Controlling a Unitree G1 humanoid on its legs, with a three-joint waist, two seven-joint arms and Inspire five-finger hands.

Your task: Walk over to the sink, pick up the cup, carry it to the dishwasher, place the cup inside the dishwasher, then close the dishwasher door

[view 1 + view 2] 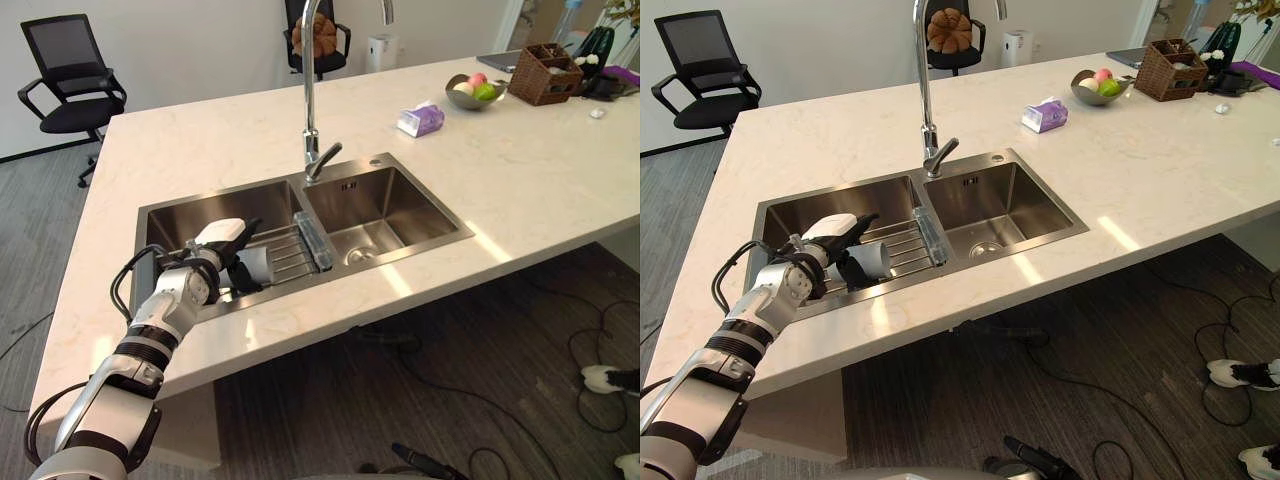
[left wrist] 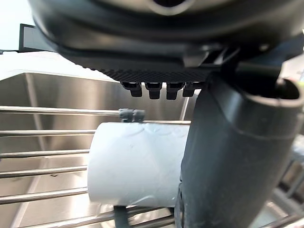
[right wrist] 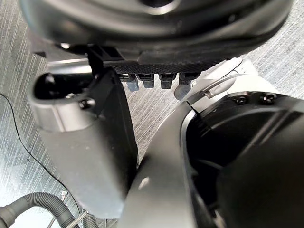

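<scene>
Since the cup (image 2: 137, 164) lies on its side on the sink rack (image 2: 42, 171) between your left hand's (image 1: 207, 268) thumb and wide-open fingers (image 2: 152, 89), right hand (image 3: 80, 142) idle, an off-centre squeeze could roll it away across the bars.

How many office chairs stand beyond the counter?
2: one black chair by the left corner, a second chair behind the faucet, holding a brown cushion. Others may be hidden.
</scene>
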